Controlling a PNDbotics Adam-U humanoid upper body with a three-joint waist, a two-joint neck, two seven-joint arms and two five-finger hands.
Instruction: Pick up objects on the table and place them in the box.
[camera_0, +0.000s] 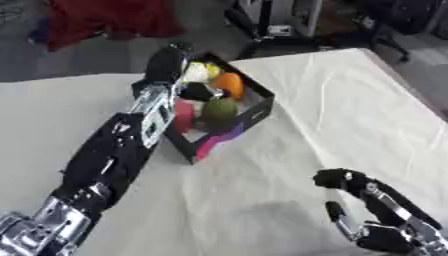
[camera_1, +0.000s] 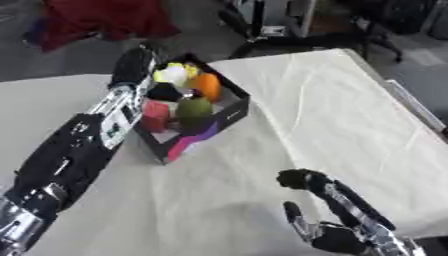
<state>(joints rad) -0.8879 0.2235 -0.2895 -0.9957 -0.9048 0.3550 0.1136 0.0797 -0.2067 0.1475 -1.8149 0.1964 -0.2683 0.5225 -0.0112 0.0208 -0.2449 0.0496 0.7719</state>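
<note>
Worktop (camera_0: 350, 115) under a pale cloth carries a black box (camera_0: 254, 113) near its far left edge. Reaching over the box's left side, the left robot hand (camera_0: 168, 65) shows only its back, so I cannot tell its fingers' state. Inside lie a red block (camera_1: 157, 115), a green fruit (camera_0: 220, 110), an orange fruit (camera_0: 229, 84) and yellow pieces (camera_1: 173, 75). At lower right, the right robot hand (camera_0: 354, 210) rests with relaxed, spread fingers, holding nothing.

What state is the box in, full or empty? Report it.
Nearly full. The box holds an orange item, a green one, a red one and a yellow one, with the left hand over its far edge.
</note>
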